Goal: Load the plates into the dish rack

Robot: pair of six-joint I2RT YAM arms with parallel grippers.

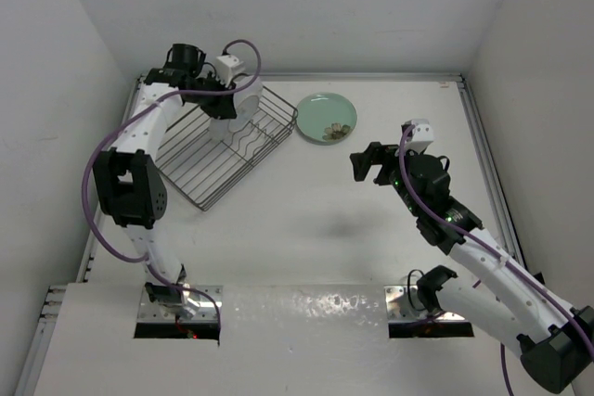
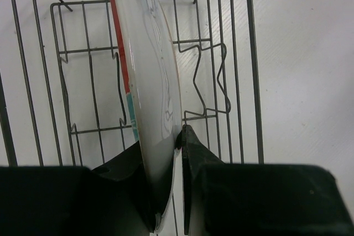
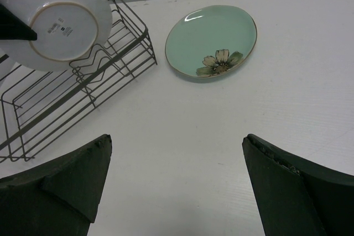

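a white tabletop (image 1: 306,229) sits between plain white walls, with both arm bases bolted at its near edge. a rectangular dark metal wire dish rack (image 1: 200,169) with wavy divider wires stands toward the far left corner, turned at an angle to the table edges. the left gripper (image 2: 166,153) is clamped on the rim of a large round plate (image 2: 152,70) with a red-and-teal face and a white underside. it holds the plate upright, edge-on, over the far end of the rack. whether the plate's lower rim touches the wires cannot be told. a smaller round plate (image 1: 327,117), pale mint-green with a brownish flower, lies flat near the middle of the far edge, just beside the rack's right corner and apart from it. the right gripper (image 3: 177,139) hangs over bare table toward the right edge, fingers spread wide and holding nothing.
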